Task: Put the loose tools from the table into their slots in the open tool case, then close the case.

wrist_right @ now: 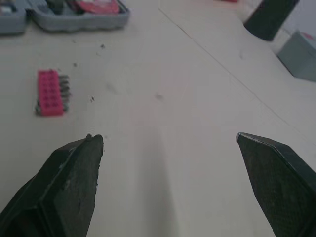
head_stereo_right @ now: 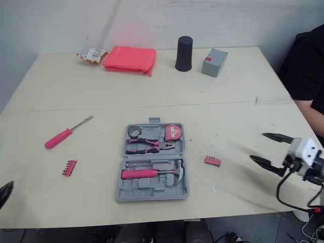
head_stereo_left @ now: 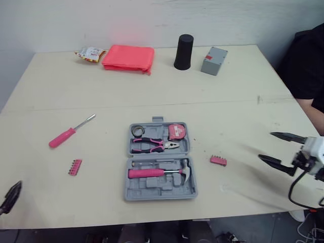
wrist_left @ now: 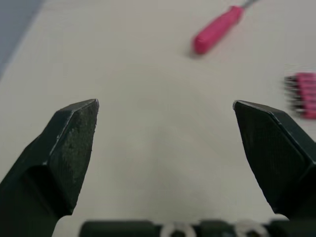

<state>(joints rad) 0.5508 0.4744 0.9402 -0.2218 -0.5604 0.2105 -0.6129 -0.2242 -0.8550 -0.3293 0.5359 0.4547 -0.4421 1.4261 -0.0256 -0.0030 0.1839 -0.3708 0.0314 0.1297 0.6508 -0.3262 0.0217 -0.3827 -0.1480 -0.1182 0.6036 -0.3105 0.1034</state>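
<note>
The grey tool case (head_stereo_left: 133,190) lies open mid-table, holding pink pliers (head_stereo_left: 153,146), a pink tape measure (head_stereo_left: 176,131) and a pink-handled hammer (head_stereo_left: 159,172). A pink screwdriver (head_stereo_left: 69,132) lies loose to its left, with a pink bit holder (head_stereo_left: 75,167) nearer the front. A second bit holder (head_stereo_left: 218,161) lies just right of the case. My right gripper (head_stereo_left: 280,149) hovers open at the table's right edge, well right of that holder (wrist_right: 49,92). My left gripper (wrist_left: 165,118) is open over bare table at the front left corner, short of the screwdriver (wrist_left: 218,29).
Along the far edge sit a snack packet (head_stereo_left: 90,53), a folded red pouch (head_stereo_left: 129,57), a black cup (head_stereo_left: 184,51) and a grey box (head_stereo_left: 213,61). A person in black (head_stereo_left: 309,61) stands at the right side. A black cable (head_stereo_left: 296,195) hangs below my right wrist.
</note>
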